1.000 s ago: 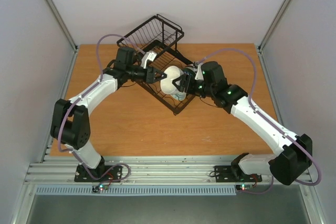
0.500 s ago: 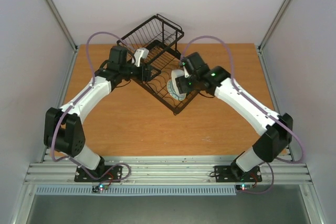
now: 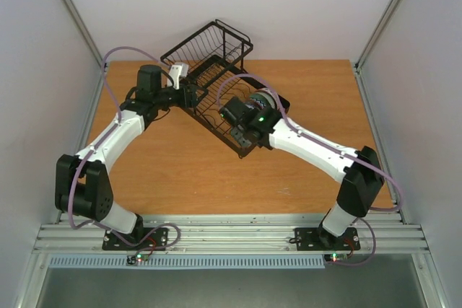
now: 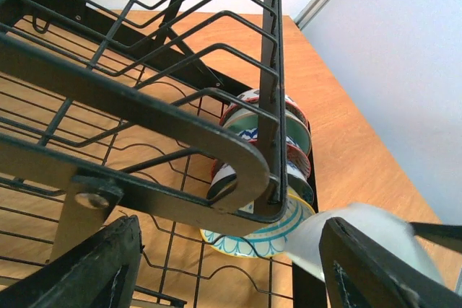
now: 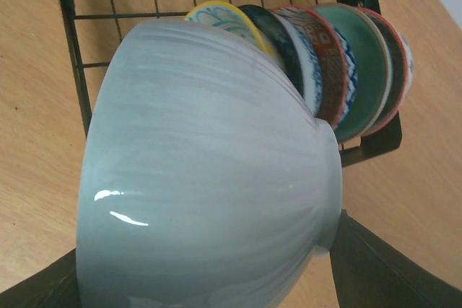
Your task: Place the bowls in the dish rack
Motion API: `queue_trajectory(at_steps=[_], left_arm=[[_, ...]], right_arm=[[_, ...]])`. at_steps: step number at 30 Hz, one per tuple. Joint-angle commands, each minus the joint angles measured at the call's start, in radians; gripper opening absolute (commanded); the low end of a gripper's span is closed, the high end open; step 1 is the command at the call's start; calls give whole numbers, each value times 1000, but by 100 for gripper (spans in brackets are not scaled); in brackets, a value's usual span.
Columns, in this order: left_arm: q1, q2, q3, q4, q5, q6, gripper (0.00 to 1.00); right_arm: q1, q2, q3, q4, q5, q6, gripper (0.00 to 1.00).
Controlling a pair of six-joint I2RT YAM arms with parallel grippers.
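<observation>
From above, the left gripper (image 3: 190, 96) sits at the left edge of the dish rack (image 3: 206, 48) while the right arm reaches over its near end. The left wrist view shows its fingers spread with nothing between them, facing the row of bowls (image 4: 268, 142) standing in the dividers. In the right wrist view the right gripper (image 5: 209, 279) clamps the white bowl (image 5: 209, 164), tilted just beside the yellow-rimmed bowl (image 5: 220, 18); it should probably go down on edge into the next free slot, without bumping that neighbour.

Flat orange-brown wooden tabletop (image 3: 180, 171), matte, evenly lit, no hard shadows. Enclosed on three sides by plain white wall panels (image 3: 303, 5), joined by slanting grey metal corner posts (image 3: 72, 12). Bounded at near edge by slotted aluminium rail (image 3: 238, 230).
</observation>
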Motion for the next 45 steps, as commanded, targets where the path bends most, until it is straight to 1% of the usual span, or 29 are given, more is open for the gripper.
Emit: queue_trajectory(at_steps=[1,6,12,34,39,41,42,44,45], left_arm=[[6,-12,-16,81,-5,-16,69],[16,-16,-21,89,-2,-23,69],[21,-15,-22,92,9,-29,69],[20,-11,-22,98,24,-38,69],[20,-7,-22,98,25,-41,69],[20,-7,-21,98,25,-39,69],[20,-9,-21,97,25,-39,69],[20,-8,-21,97,25,-38,69],[20,-7,-21,98,25,-38,69]], right_arm=[[41,59,9,67,125,-59,1],[58,140,29,86,156,-72,1],[59,200,45,106,175,-90,1],[50,333,112,141,103,-113,2],[39,356,116,140,89,-107,3],[34,361,116,138,83,-100,9],[32,362,115,136,79,-96,15],[29,359,115,134,66,-90,37],[28,357,113,136,66,-87,44]])
